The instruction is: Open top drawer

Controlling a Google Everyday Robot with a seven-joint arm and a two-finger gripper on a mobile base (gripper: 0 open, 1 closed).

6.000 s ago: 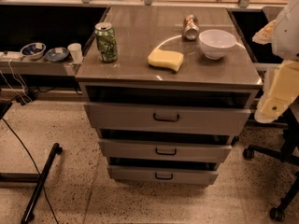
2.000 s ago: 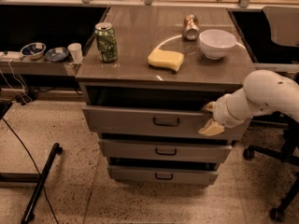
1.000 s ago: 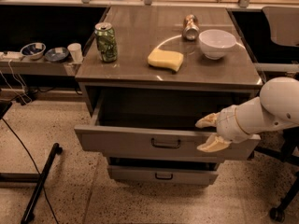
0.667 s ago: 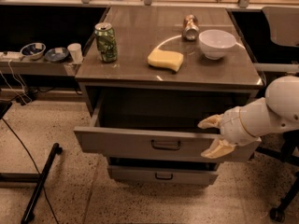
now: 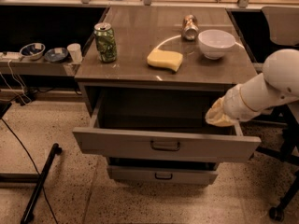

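Note:
The top drawer (image 5: 117,146) stands pulled far out of the grey cabinet. Its wide front carries a small dark bail handle (image 5: 165,146) at centre, and its plain grey inside (image 5: 154,111) shows no contents. My gripper (image 5: 218,116), cream-coloured at the end of a white arm (image 5: 266,85), hovers at the drawer's right side, just above its right wall and behind the front panel. A narrower grey drawer (image 5: 161,175) below is shut. The third drawer is hidden.
On the cabinet top (image 5: 140,36) stand a green can (image 5: 105,42), a yellow sponge (image 5: 164,59), a white bowl (image 5: 216,43) and a can lying down (image 5: 189,27). A shelf at left holds bowls (image 5: 32,50) and a cup (image 5: 74,52). An office chair (image 5: 282,204) is at right, a black pole (image 5: 39,183) on the floor at left.
The top drawer went from shut to pulled far out. My gripper came in from the right, moved out with the drawer front, and has now gone to the drawer's right wall.

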